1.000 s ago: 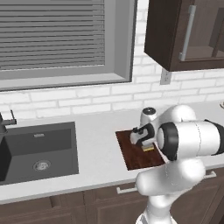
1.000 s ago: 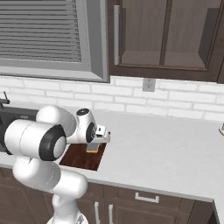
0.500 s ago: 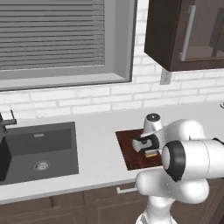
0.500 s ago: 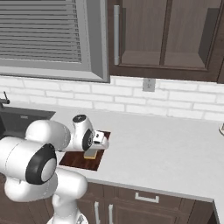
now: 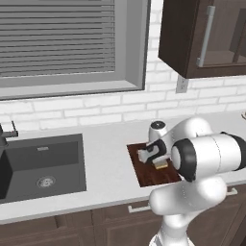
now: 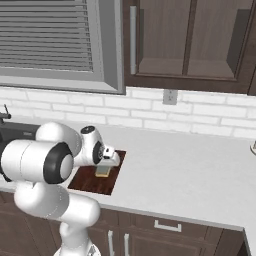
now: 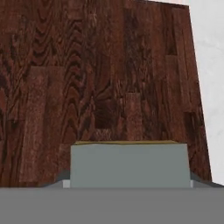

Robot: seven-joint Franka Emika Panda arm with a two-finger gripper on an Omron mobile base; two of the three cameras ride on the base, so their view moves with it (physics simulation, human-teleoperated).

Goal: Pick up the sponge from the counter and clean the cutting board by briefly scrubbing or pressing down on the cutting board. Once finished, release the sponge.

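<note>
— Where was the small grey-green and yellow sponge (image 6: 103,171)?
— On the dark reddish-brown wooden cutting board (image 6: 89,182), about in its middle, on the light grey counter (image 6: 200,185).
— And the two-finger gripper (image 6: 104,169)?
— Jaws clamped on the sponge.

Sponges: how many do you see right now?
1. The sponge sits on the cutting board, held by the gripper. More could be hidden behind the arm.

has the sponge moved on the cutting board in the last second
Yes. Against the fixed cutting board, the sponge held in the gripper has shifted slightly to the left.
</note>
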